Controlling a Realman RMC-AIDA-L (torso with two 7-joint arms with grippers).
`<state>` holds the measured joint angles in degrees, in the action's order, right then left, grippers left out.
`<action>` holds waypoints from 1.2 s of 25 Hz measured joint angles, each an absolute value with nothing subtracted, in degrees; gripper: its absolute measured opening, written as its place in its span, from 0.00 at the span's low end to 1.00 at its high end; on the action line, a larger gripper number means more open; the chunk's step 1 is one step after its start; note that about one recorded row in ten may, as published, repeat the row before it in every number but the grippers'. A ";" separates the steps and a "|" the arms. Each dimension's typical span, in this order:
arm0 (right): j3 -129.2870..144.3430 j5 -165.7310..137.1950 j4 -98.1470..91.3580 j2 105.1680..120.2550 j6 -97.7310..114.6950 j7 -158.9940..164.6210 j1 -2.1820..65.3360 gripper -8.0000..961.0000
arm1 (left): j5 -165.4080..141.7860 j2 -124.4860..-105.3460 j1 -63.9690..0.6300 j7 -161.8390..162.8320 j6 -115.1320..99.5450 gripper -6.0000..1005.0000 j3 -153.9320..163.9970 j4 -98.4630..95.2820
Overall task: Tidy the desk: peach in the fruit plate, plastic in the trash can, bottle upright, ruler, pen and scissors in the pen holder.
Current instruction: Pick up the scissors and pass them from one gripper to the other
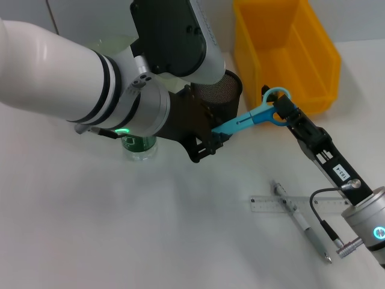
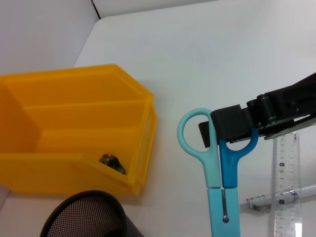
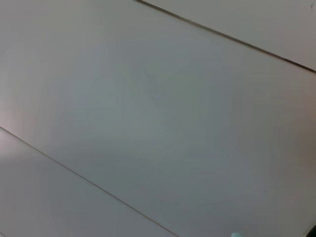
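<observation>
Nearest the robot, the ruler and pen lie crossed on the counter toward its right edge. Farther back, the right gripper is closing its fingers on the handles of the scissors, held in the air, while the left gripper grasps the blade end beside the mesh pen holder. The yellow bin stands at the far right corner.

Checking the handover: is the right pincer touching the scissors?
Touching. The left wrist view shows the right pincer closing on the scissors' handle loops.

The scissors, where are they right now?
In the head view, the scissors hang mid-air between both grippers, right gripper at the handles, beside the mesh pen holder, before the yellow bin.
</observation>
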<state>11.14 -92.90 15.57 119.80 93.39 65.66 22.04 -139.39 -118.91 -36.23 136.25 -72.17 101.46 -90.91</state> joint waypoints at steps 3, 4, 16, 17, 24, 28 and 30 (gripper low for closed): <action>11.30 -92.90 15.51 119.78 93.29 65.80 22.20 0.34 | -139.39 -118.91 -36.22 136.24 -72.17 0.21 101.50 -90.91; 11.32 -92.91 15.53 119.78 93.31 65.82 22.32 0.33 | -139.39 -118.91 -36.22 136.24 -72.17 0.21 101.50 -90.91; 11.28 -94.13 15.28 119.68 93.62 67.21 22.70 0.17 | -139.24 -118.91 -36.12 136.19 -72.15 0.21 101.51 -90.97; 11.30 -94.33 15.24 119.68 93.72 67.02 22.75 0.14 | -139.23 -118.91 -36.12 136.13 -72.16 0.21 101.51 -90.97; 11.00 -95.67 15.02 119.60 93.34 66.82 23.28 0.10 | -138.65 -118.99 -36.33 136.72 -72.28 0.23 101.51 -90.75; 10.82 -95.68 14.92 119.60 93.09 66.82 23.09 0.10 | -137.83 -119.00 -35.95 136.61 -72.16 0.31 101.51 -91.08; 10.77 -95.67 14.83 119.60 92.89 66.82 22.99 0.10 | -137.79 -119.00 -35.94 136.72 -72.11 0.40 101.51 -91.14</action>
<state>10.77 -95.67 14.83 119.60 92.89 66.82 22.99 -137.79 -119.00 -35.94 136.72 -72.11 101.51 -91.14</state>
